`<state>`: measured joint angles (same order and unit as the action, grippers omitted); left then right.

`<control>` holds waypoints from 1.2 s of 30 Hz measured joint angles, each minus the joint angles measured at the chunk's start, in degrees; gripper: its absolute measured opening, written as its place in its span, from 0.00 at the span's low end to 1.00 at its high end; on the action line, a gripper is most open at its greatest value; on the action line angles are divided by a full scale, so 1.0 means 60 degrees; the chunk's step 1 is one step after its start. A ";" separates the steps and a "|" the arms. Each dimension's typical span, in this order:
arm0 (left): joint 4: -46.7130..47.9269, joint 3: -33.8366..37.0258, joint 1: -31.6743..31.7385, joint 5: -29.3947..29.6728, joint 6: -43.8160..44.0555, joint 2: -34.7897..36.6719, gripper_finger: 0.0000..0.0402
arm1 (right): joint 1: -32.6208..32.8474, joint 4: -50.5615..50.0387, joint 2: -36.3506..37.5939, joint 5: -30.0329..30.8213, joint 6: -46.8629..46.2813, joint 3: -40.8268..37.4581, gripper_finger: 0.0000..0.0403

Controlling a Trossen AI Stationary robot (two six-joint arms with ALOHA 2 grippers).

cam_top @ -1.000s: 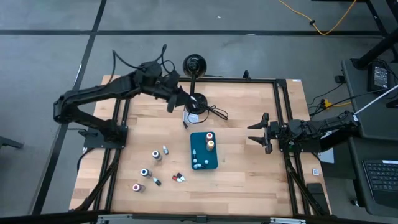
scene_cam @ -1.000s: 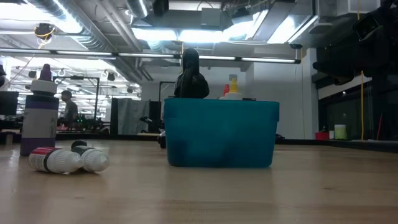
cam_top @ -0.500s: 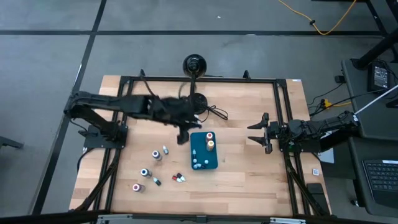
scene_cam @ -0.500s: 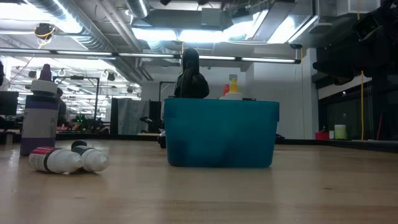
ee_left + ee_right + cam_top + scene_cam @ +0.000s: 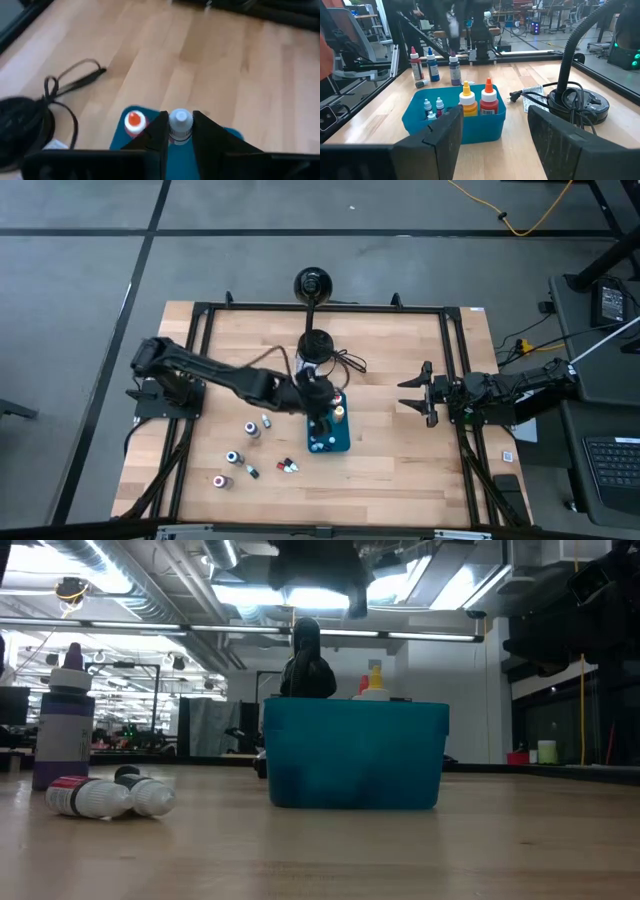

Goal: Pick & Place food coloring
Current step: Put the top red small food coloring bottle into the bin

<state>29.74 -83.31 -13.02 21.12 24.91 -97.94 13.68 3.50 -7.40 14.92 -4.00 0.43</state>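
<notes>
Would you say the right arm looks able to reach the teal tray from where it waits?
Probably yes: the right tool stands open at the table's right edge, facing the teal rectangular tray across bare wood. The left tool, shut on a white-capped bottle, hovers above that tray, though.

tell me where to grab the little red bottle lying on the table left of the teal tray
Grip the red bottle by its labelled body, midway along, coming straight down from above with the pincer spanning its narrow width. It lies flat on the table, so only its rounded sides offer a grip. Another lying bottle sits close by, so keep clear of that side.
</notes>
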 joint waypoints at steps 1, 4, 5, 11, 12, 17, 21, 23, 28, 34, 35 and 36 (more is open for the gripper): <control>0.0005 0.0000 -0.0096 0.0096 0.0140 -0.0161 0.15 | 0.0002 0.0001 0.0000 0.0000 -0.0001 0.0000 0.55; 0.0015 0.0000 -0.0394 0.0269 0.0462 -0.0513 0.15 | 0.0003 -0.0003 0.0000 0.0000 -0.0001 0.0000 0.55; 0.0011 0.0000 -0.0495 0.0313 0.0548 -0.0595 0.15 | 0.0003 0.0001 0.0000 0.0000 -0.0001 0.0000 0.55; 0.0032 0.0062 -0.1004 0.0549 0.1091 -0.0931 0.15 | -0.0001 -0.0001 0.0000 0.0000 -0.0001 0.0000 0.55; 0.0102 0.0076 -0.1058 0.0543 0.1122 -0.1015 0.15 | 0.0003 -0.0003 0.0000 0.0000 -0.0001 0.0000 0.55; -0.0447 0.0432 -0.1286 0.0319 0.1155 -0.1338 0.15 | 0.0002 0.0001 0.0000 0.0000 -0.0001 0.0000 0.55; -0.1042 0.0747 -0.1417 0.0271 0.1180 -0.1512 0.15 | 0.0003 0.0001 0.0000 0.0000 -0.0001 0.0000 0.55; -0.1360 0.0954 -0.1416 0.0397 0.1234 -0.1522 0.15 | 0.0003 0.0001 0.0000 0.0000 -0.0001 0.0000 0.55; -0.1615 0.1427 -0.1403 0.0597 0.1483 -0.1518 0.15 | 0.0001 0.0000 0.0000 0.0000 -0.0001 0.0000 0.55; -0.2466 0.2073 -0.1405 0.0559 0.1634 -0.1520 0.15 | 0.0003 0.0001 0.0000 0.0000 -0.0001 0.0000 0.55; -0.2576 0.2161 -0.1405 0.0568 0.1647 -0.1520 0.15 | 0.0003 0.0001 0.0000 0.0000 -0.0001 0.0000 0.55; -0.2656 0.2262 -0.1405 0.0613 0.1654 -0.1522 0.15 | 0.0002 0.0001 0.0000 0.0000 -0.0001 0.0000 0.55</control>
<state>13.80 -69.74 -21.45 24.80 34.83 -107.07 13.69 3.51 -7.40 14.92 -4.01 0.43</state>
